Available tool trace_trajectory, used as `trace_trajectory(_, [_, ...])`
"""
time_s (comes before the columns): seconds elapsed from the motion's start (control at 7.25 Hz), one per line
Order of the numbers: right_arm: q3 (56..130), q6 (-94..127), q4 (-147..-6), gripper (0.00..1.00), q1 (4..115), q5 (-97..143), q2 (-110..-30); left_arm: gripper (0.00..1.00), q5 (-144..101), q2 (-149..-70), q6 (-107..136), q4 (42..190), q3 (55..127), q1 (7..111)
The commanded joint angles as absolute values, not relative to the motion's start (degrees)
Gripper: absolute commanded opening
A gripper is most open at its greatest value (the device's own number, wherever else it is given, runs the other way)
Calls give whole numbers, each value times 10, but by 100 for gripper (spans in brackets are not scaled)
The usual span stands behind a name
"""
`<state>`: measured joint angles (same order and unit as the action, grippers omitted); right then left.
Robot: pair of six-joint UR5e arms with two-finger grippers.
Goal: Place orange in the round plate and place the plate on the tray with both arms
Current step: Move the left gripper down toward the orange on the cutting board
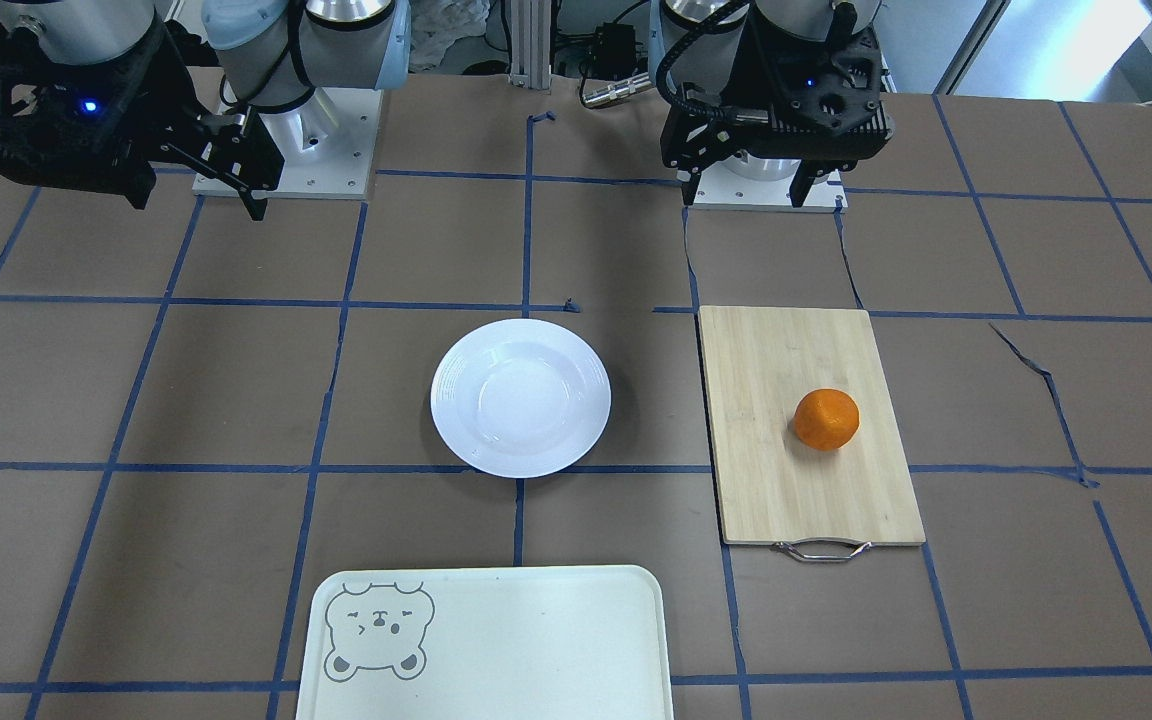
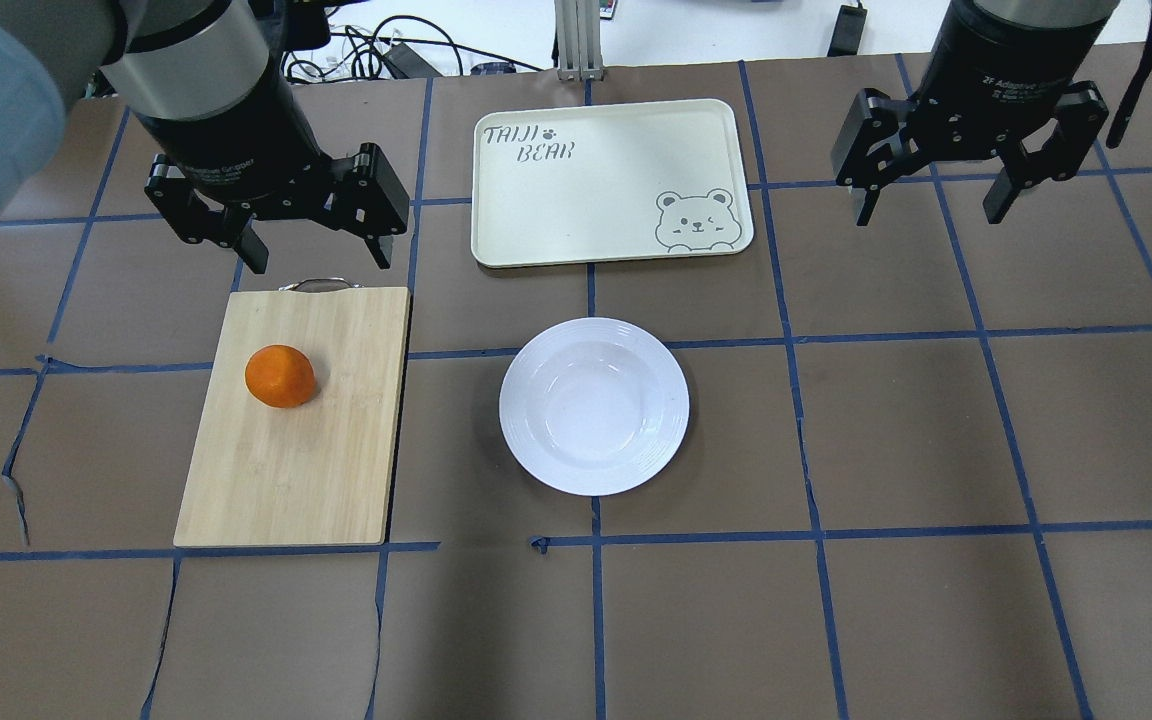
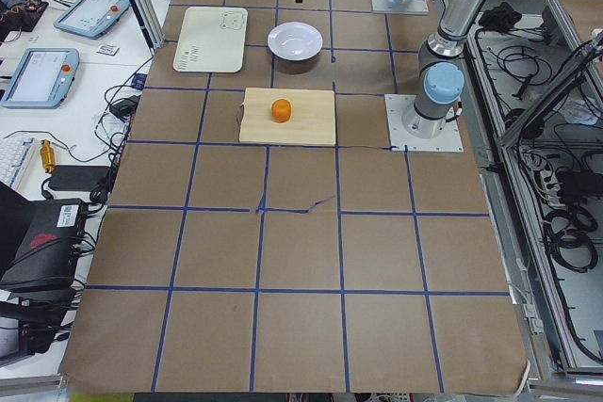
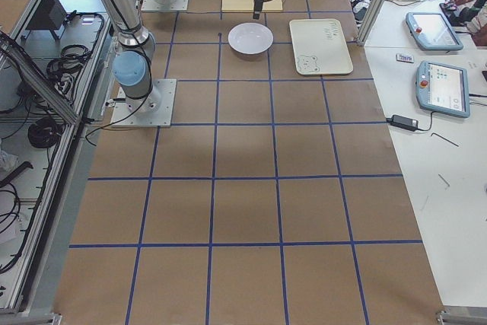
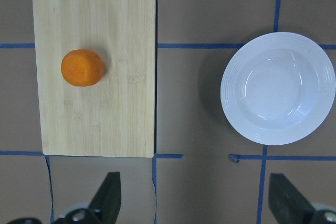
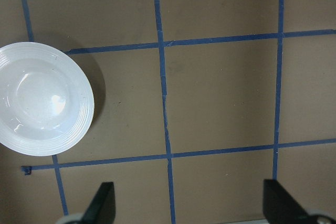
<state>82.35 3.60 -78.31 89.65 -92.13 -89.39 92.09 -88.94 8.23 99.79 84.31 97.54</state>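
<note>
Small round lumpy-skinned orange resting on a rectangular bamboo cutting board, in the half nearer its metal handle. The board's long axis runs away from me, handle at the far end. A glossy white round plate lies to its right, with bare brown-papered, blue-taped desk between them. The pale cream rectangular tray lies beyond the plate, long axis crosswise, grey bear outline in its near right corner. My left end effector and right end effector hang high, both spread wide and holding nothing.
</note>
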Motion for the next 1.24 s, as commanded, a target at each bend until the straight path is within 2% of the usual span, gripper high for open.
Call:
trace_trajectory(0.0, [824, 36, -783, 100, 896, -921, -894, 100, 921, -886, 79, 998, 845, 973])
trace_trajectory(0.41, [824, 36, -783, 100, 897, -921, -894, 100, 926, -891, 74, 1003, 853, 943])
trace_trajectory(0.55, [824, 36, -783, 100, 897, -921, -894, 100, 926, -901, 59, 999, 879, 911])
trace_trajectory(0.69, [824, 36, -782, 100, 896, -922, -893, 100, 925, -919, -14, 959, 920, 873])
trace_trajectory(1.1, [824, 36, -782, 100, 896, -922, -893, 100, 925, -999, -117, 680, 1098, 756])
